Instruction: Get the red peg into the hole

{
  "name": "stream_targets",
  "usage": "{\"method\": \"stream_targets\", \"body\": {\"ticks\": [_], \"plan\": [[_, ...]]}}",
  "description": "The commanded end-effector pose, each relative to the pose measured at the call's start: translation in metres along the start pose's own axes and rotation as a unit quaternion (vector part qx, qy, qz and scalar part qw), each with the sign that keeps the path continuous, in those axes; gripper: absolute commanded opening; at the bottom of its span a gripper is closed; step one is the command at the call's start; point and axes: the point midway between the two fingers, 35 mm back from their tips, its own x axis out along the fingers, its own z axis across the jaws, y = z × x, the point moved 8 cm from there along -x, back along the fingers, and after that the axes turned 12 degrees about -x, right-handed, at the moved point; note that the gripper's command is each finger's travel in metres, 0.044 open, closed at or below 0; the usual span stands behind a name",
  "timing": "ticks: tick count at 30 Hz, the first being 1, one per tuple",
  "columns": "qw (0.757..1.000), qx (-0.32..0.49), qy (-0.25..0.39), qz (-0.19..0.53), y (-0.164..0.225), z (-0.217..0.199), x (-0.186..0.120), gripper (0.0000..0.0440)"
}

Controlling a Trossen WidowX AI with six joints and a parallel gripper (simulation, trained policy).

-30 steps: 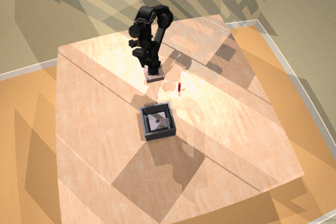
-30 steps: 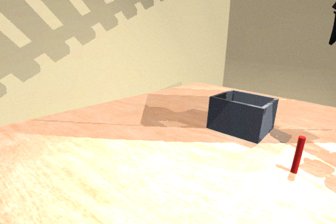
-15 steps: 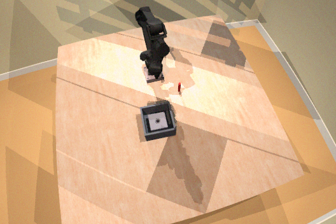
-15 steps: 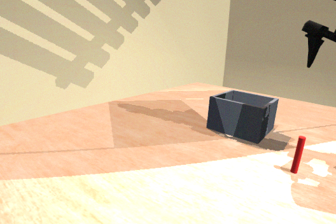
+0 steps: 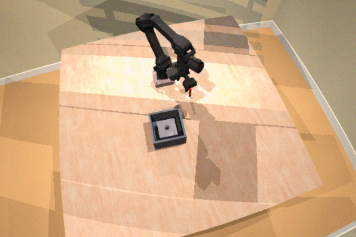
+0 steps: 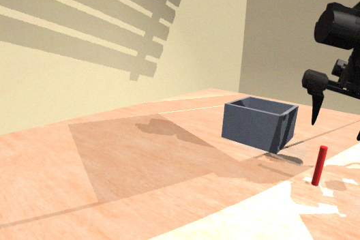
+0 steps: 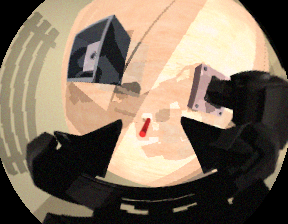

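The red peg (image 5: 189, 92) (image 6: 320, 166) (image 7: 145, 128) stands upright on the table. My gripper (image 6: 335, 131) (image 7: 151, 120) is open and empty, with its fingers pointing down. In the exterior view the fingertips are higher than the peg's top. In the wrist view the peg shows in the gap between the spread fingers, with neither finger touching it. The open blue-grey box (image 5: 170, 143) (image 6: 250, 125) (image 7: 114, 55) stands apart from the peg. A pale plate (image 5: 172, 132) with a dark, empty-looking hole lies at its bottom; the exterior view does not show the plate.
The arm's pale base block (image 5: 164, 83) (image 7: 197, 91) is bolted down behind the box, to the peg's left in the top view. The box walls rise well above the plate. Bright light patches and arm shadows cross the wooden table (image 5: 108, 145) around the peg.
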Motion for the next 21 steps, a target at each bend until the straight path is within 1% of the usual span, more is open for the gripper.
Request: {"method": "stream_targets", "body": {"ticks": [1,8,13,15,21], "plan": [[0.999,-0.043,0.002,0.01,0.012,0.003,0.022,0.044],[0.997,-0.063,-0.023,0.024,0.022,0.008,0.057,0.044],[0.997,-0.06,-0.037,0.036,0.026,0.011,0.073,0.0431],[0.997,-0.056,-0.04,0.041,0.027,0.011,0.078,0.0401],[0.996,-0.054,-0.037,0.06,0.027,0.014,0.082,0.0248]]}}
